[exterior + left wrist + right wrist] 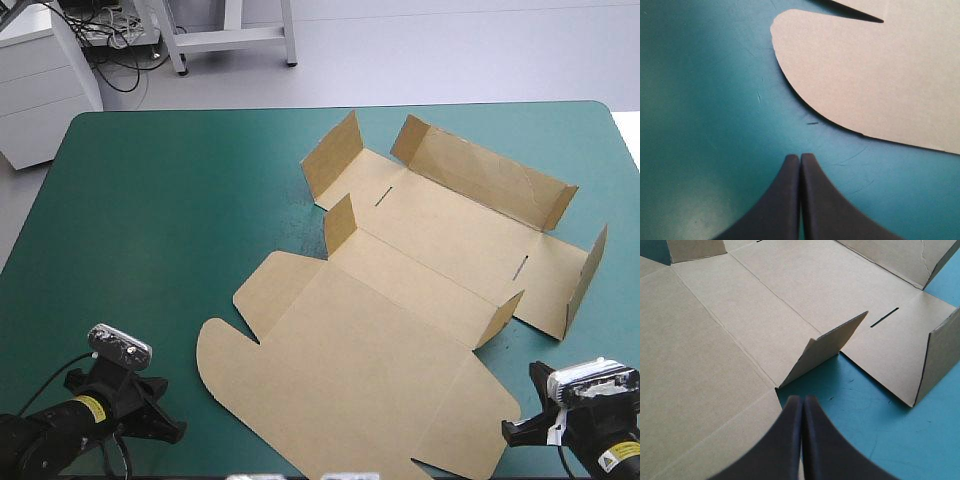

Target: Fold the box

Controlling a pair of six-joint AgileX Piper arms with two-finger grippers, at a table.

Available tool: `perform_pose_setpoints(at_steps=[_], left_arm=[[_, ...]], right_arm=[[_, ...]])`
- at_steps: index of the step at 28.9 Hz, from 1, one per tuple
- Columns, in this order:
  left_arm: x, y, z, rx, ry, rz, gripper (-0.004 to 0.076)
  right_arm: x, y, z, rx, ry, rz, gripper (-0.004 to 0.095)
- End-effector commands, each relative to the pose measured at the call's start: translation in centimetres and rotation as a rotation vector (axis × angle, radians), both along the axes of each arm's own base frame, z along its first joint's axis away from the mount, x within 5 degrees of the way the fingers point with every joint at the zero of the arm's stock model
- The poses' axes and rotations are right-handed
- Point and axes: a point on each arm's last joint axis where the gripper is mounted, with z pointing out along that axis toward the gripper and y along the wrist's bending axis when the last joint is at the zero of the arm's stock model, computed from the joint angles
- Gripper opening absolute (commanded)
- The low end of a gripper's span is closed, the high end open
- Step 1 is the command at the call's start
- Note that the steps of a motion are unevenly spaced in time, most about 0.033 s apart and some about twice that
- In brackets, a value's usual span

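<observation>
The brown box lies mostly flat in the middle and right of the teal-green table, its lid panel toward the front and several flaps and a far wall raised. My left gripper hovers shut near the front left corner, short of the lid's rounded corner flap. In the left wrist view its tip hovers over bare cover just before that flap. My right gripper is shut at the front right, its tip at the lid's side edge, just before a small raised flap.
Bare teal-green cover stretches across the left part of the table. A raised side flap of the box stands close to the right edge. White drawers stand beyond the far left corner.
</observation>
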Motion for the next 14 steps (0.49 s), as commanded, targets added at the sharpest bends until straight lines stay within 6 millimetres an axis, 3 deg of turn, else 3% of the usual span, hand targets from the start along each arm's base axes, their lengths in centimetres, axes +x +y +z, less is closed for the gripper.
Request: perform_pose_setpoints(at_steps=[1,10,12,14], left_arm=[[0.4,-0.3,1.0,-0.035,-0.054,0.003,-0.0032],[0.4,-0.3,1.0,-0.035,-0.054,0.003,-0.0032],[0.4,-0.3,1.0,-0.035,-0.054,0.003,-0.0032],[0.4,-0.3,1.0,-0.035,-0.054,0.003,-0.0032]], right_arm=[[0.4,0.0,1.4,0.009,-0.075,-0.006,-0.0023],[-0.1,0.0,2.8,0.069,-0.079,-0.023,-0.0001],[-0.2,0.0,3.6,0.069,-0.060,-0.030,0.0059],[-0.2,-0.2,4.4,0.048,-0.028,-0.043,0.0199]])
